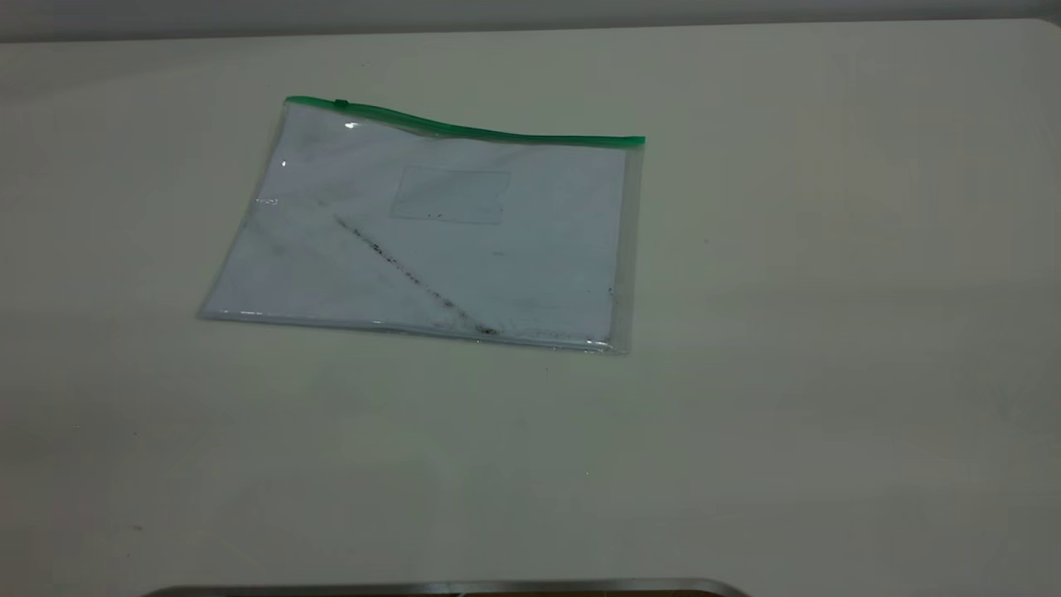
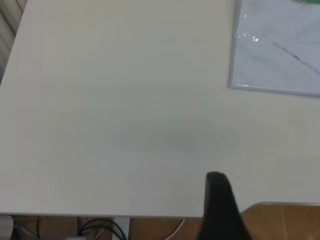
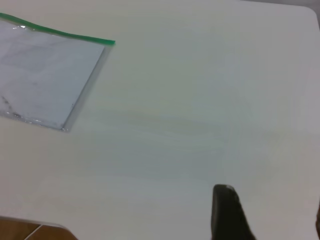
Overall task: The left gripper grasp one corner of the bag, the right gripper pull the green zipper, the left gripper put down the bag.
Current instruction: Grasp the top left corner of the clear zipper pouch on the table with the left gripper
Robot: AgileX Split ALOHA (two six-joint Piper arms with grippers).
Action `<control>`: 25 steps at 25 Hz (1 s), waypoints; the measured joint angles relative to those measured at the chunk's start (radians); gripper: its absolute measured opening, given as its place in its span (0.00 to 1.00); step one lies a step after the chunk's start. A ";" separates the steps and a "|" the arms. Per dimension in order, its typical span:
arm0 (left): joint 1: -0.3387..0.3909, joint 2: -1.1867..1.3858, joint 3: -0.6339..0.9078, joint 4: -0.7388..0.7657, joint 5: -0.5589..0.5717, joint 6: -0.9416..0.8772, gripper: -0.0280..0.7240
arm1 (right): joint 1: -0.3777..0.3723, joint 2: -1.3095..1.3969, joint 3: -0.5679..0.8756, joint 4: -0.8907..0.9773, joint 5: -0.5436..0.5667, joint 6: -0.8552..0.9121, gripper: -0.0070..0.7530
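The bag [image 1: 431,240] lies flat on the white table, a clear pouch with white paper and a dark smudge line inside. The green zipper [image 1: 497,133] runs along its far edge, with the slider tab [image 1: 341,104] near the left end. Neither gripper shows in the exterior view. In the left wrist view one finger [image 2: 218,197] of my left gripper [image 2: 270,187] hangs over the near table edge, far from the bag's corner [image 2: 280,50]. In the right wrist view my right gripper [image 3: 270,205] is open and empty over bare table, well away from the bag [image 3: 45,75] and its green strip [image 3: 60,34].
The table's near edge [image 2: 100,216] shows in the left wrist view, with cables [image 2: 100,229] below it. The brown floor shows past the table's cut-out front edge in the exterior view. The table's rounded far right corner [image 3: 310,12] shows in the right wrist view.
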 joint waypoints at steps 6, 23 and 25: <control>0.000 0.000 0.000 0.000 0.000 0.000 0.78 | 0.000 0.000 0.000 0.000 0.000 0.000 0.61; 0.000 0.033 -0.021 -0.014 -0.014 -0.047 0.78 | 0.000 0.028 -0.003 0.108 -0.069 -0.001 0.57; 0.000 0.114 -0.055 -0.021 -0.064 -0.113 0.78 | 0.000 0.096 -0.004 0.131 -0.139 -0.017 0.57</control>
